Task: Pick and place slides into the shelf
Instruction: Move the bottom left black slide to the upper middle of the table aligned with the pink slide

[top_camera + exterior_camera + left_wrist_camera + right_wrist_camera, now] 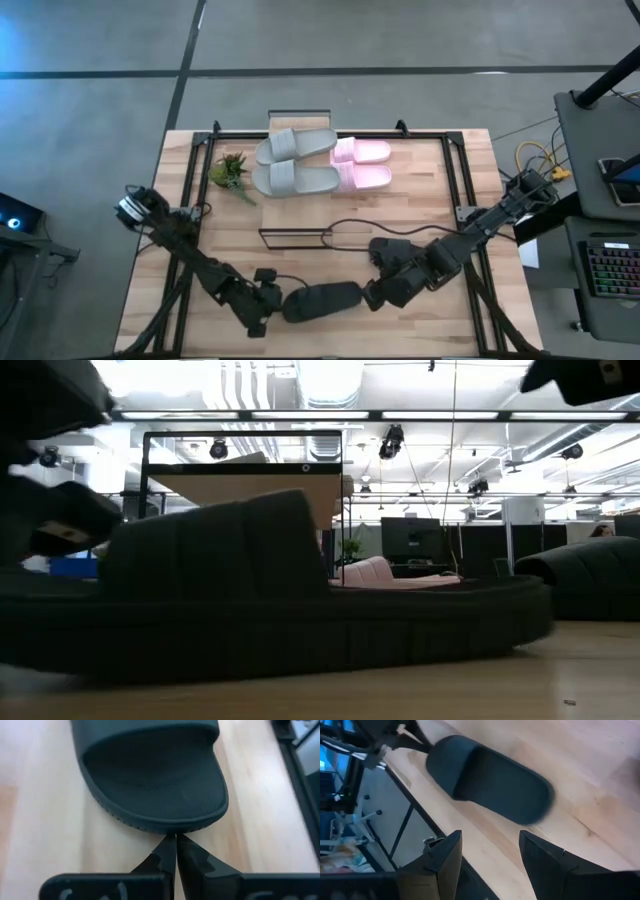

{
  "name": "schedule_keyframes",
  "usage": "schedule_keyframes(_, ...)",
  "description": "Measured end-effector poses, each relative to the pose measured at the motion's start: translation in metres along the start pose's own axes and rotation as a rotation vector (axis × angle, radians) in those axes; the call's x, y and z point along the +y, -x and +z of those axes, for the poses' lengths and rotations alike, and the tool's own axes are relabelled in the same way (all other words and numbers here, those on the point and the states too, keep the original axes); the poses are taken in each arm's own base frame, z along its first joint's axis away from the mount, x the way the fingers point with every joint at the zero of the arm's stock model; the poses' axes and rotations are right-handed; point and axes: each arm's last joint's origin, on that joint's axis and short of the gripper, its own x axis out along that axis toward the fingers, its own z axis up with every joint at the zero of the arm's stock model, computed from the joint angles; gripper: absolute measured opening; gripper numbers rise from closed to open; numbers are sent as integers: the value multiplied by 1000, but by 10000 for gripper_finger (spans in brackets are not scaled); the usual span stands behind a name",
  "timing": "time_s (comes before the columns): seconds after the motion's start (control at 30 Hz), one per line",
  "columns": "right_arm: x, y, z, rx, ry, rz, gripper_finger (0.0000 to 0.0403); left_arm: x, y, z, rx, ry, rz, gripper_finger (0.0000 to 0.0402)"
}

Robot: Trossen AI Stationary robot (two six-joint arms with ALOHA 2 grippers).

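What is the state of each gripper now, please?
Left gripper: closed, empty, tips at the black slide.
Right gripper: open, empty, near that slide.

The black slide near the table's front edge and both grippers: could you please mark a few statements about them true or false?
1. The left gripper is shut, its tips at the black slide's rim. True.
2. The right gripper is shut on the black slide. False: it is open, holding nothing.
3. Grey slides lie beside pink slides. True.
4. The black slide lies on the shelf. False: it lies on the table.
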Motion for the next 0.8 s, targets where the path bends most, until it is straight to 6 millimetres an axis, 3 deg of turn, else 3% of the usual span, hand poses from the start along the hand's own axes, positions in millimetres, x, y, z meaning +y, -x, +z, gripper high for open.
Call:
schedule_keyframes(0.47, -1, -2, 7, -10, -27, -6, 189, 32, -9, 33, -117, -55, 44, 0)
schedule_keyframes(0.8, -2, -4, -1, 11, -124, -14, 189, 48, -36, 44, -160, -31, -22, 0)
